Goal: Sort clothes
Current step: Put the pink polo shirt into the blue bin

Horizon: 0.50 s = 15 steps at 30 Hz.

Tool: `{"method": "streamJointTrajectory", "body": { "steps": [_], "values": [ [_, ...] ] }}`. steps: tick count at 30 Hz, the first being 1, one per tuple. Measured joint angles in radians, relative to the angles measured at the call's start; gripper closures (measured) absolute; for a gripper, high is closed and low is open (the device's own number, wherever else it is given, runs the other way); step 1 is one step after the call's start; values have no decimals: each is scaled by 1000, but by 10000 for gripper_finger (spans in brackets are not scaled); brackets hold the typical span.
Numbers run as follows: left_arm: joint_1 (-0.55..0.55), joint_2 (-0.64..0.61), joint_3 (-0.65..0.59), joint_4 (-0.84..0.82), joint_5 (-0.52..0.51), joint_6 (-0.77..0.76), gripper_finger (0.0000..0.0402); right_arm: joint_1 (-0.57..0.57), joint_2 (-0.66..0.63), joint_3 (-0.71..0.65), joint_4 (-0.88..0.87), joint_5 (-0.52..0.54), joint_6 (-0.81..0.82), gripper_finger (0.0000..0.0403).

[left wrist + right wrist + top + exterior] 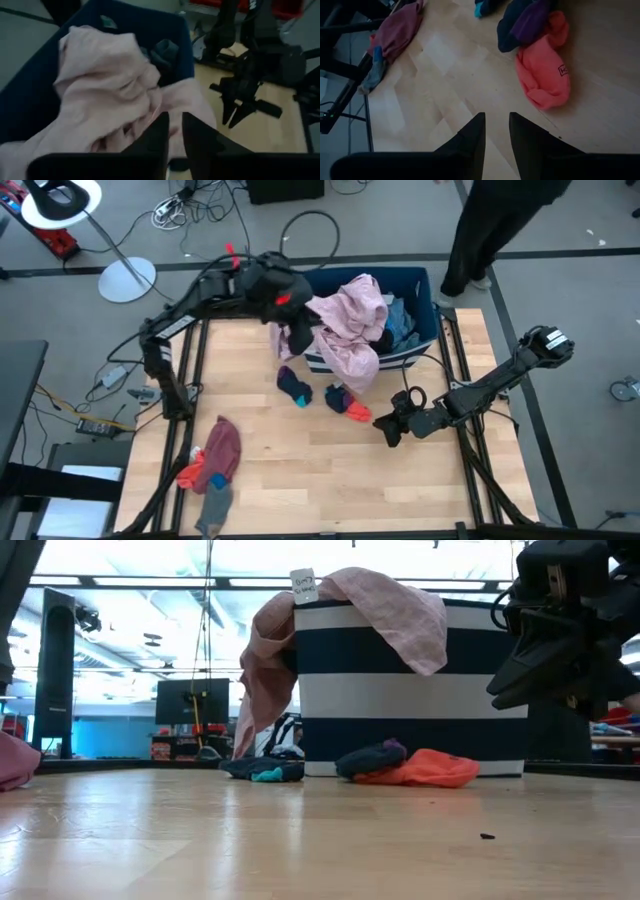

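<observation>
A pink garment [350, 330] [100, 85] lies draped over the near left rim of the dark blue, white-striped bin [425, 285] [400, 690], hanging down its front. More clothes [400, 325] lie inside. My left gripper [298, 345] [175, 125] hovers high over the bin's left corner, its fingers a narrow gap apart with nothing between them. A dark sock [295, 387] and a dark and orange sock pair [345, 402] [545, 70] lie on the table before the bin. My right gripper [385, 430] [495, 122] waits low beside them, narrowly open with nothing between its fingers.
A maroon garment [215, 465] with a red-orange piece and a grey sock lies piled at the table's near left. A person [500, 230] stands beyond the far right corner. Bare wood [330, 480] stretches between the pile and my right gripper.
</observation>
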State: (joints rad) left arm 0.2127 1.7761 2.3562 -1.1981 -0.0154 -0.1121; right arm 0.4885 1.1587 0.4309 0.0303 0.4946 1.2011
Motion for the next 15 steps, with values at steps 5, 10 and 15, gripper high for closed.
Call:
{"method": "streamJointTrajectory", "body": {
  "steps": [5, 10, 15],
  "values": [
    [-56, -43, 0, -64, -66, -30, 395, 0, 0, 0, 3, -7, 0, 314],
    [-135, -63, -3, -142, -156, -77, 397, 0, 0, 0, 4, -32, 2, 314],
    [-224, -128, -119, -138, -264, -151, 400, 1, 0, 0, 12, -44, 2, 314]
  ]
}}
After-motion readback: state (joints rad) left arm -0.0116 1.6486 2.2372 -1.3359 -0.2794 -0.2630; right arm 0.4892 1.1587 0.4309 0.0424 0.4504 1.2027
